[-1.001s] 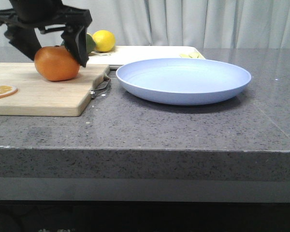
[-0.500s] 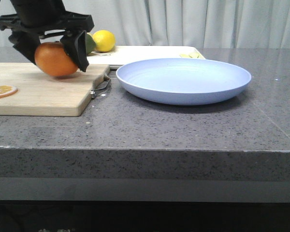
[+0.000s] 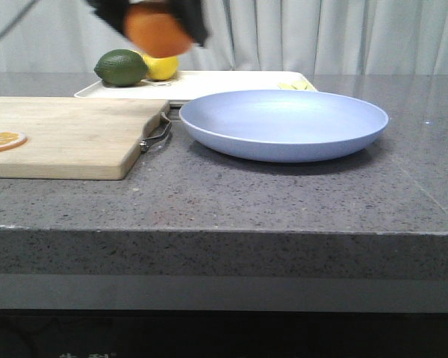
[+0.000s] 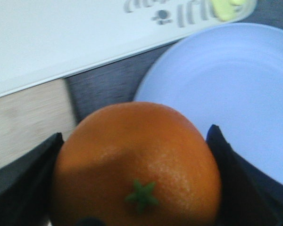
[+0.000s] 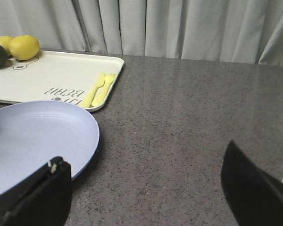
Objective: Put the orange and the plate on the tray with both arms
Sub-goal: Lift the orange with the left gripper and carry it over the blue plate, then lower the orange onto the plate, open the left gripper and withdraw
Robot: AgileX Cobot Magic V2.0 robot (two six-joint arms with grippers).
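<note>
My left gripper [image 3: 157,22] is shut on the orange [image 3: 157,32] and holds it in the air at the top of the front view, above the near edge of the white tray [image 3: 231,79]. In the left wrist view the orange [image 4: 137,162] fills the space between both black fingers [image 4: 19,183], with the tray [image 4: 61,42] and the pale blue plate [image 4: 226,89] below it. The plate [image 3: 284,123] rests on the grey counter in front of the tray. My right gripper [image 5: 146,188] is open and empty beside the plate's [image 5: 33,136] edge; it is out of the front view.
A wooden cutting board [image 3: 67,134] with a metal handle lies at the left, an orange slice [image 3: 1,139] on it. A green fruit [image 3: 121,67] and a yellow lemon [image 3: 160,68] sit on the tray's left end. Grey curtains hang behind.
My left gripper has lifted the orange off the cutting board and carried it up and to the right, toward the tray. The green fruit behind it is now uncovered.
</note>
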